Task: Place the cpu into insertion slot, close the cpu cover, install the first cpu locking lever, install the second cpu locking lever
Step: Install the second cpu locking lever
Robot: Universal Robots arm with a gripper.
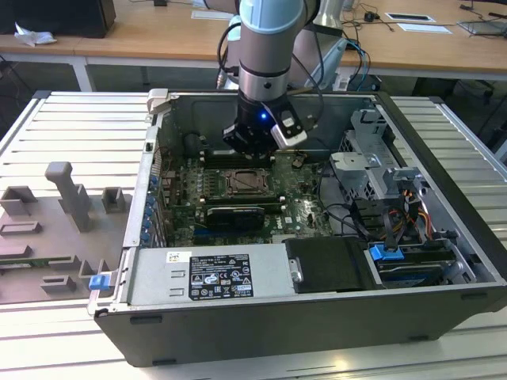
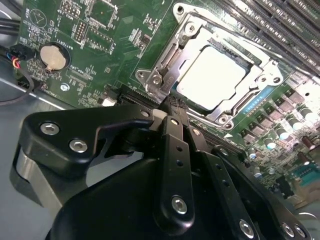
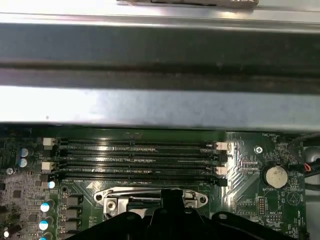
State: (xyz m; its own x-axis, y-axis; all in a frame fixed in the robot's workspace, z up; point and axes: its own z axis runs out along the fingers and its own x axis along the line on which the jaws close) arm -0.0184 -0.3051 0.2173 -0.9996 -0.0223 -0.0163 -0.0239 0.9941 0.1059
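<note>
We see the gripper [image 2: 172, 112] pinched narrow, holding nothing. Just ahead of its tips, the cpu [image 2: 212, 75] sits under the closed cover [image 2: 167, 70].

The small, flat, square cpu [image 2: 214, 74] with its pale silvery metal face lies level inside the square insertion slot [image 2: 250, 107], a silvery-rimmed socket on green circuit board. The thin silver frame-shaped cpu cover [image 2: 186, 39] lies closed flat over it, its cut-out middle showing the chip face, in the second wrist view.
</note>
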